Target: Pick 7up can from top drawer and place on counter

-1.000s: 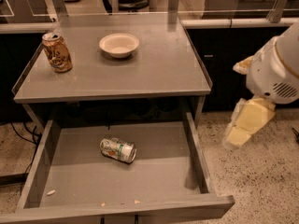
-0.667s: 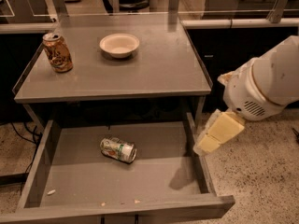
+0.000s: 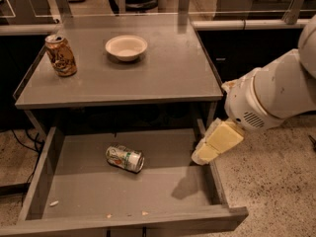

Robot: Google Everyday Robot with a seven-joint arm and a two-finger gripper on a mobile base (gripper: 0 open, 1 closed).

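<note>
The 7up can [image 3: 125, 158] lies on its side in the open top drawer [image 3: 74, 191], left of the drawer's middle. It is silvery-white with green print. My gripper [image 3: 207, 149] hangs over the drawer's right wall, well to the right of the can and above it, holding nothing. Its pale yellow fingers [image 3: 222, 137] point down and left. The white arm [image 3: 271, 95] comes in from the right. The counter [image 3: 163, 73] is the grey tabletop above the drawer.
An orange-gold can [image 3: 61, 55] stands at the counter's left edge. A white bowl [image 3: 126, 47] sits at the counter's back middle. A few pale crumbs [image 3: 54, 203] lie near the drawer's front. Speckled floor [image 3: 276, 181] lies to the right.
My arm and gripper have moved left and down, from beside the table on the right to over the drawer's right wall. The can has not moved.
</note>
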